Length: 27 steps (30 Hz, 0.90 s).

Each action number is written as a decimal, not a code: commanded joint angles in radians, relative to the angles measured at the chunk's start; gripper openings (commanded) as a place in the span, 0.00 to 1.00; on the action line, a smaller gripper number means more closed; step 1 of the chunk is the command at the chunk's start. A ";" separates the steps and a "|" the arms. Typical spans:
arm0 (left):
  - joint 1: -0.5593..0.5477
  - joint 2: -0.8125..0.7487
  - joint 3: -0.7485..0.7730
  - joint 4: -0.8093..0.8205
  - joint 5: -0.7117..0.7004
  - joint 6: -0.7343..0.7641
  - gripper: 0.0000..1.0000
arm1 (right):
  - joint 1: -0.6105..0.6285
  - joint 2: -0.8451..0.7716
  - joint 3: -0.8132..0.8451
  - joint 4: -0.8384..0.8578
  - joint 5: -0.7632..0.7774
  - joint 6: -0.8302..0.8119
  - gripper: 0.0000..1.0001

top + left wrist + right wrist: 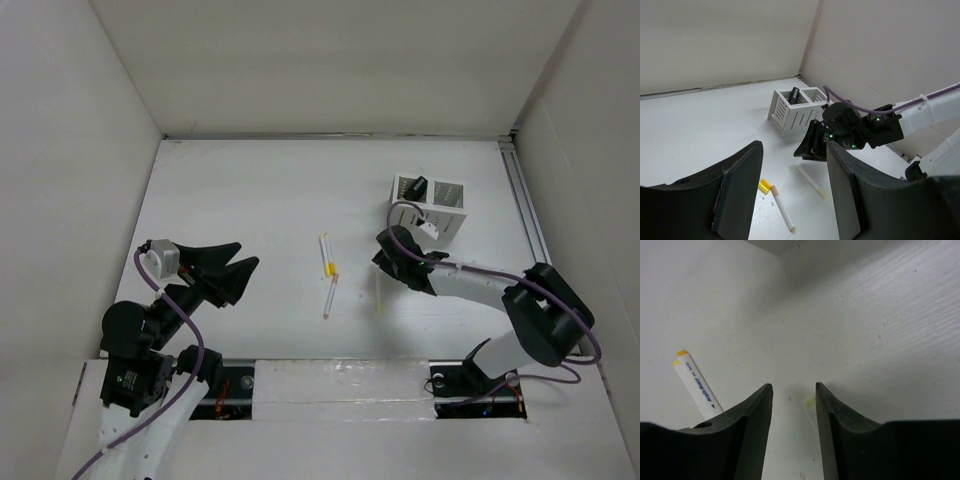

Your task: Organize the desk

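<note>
Hovering right pincer (pixel 794 387) open over pale pen (pixel 810 403), lower centre; straddle barrel squarely, drop to surface (pixel 250 190), close. Left pincer (pixel 248 254) open, idle.

Plain white panels on three sides: back wall (pixel 340 60), left wall (pixel 60 180), right wall (pixel 590 150). Matte, bare, tall. Soft even light, faint shadows.

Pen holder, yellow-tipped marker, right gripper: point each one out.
pen holder (pixel 794 120): left wrist view, on its slotted front wall.
yellow-tipped marker (pixel 696 386): right wrist view, on the printed white barrel.
right gripper (pixel 794 388): right wrist view, midway between its open fingertips.
</note>
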 commanded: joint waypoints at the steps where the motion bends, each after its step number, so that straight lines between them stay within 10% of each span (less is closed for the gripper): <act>1: 0.004 0.024 -0.008 0.051 0.007 -0.003 0.50 | -0.003 0.034 0.019 -0.029 -0.054 0.063 0.45; 27: 0.004 -0.004 -0.007 0.054 0.011 -0.001 0.50 | 0.211 0.139 0.081 -0.185 0.032 0.106 0.51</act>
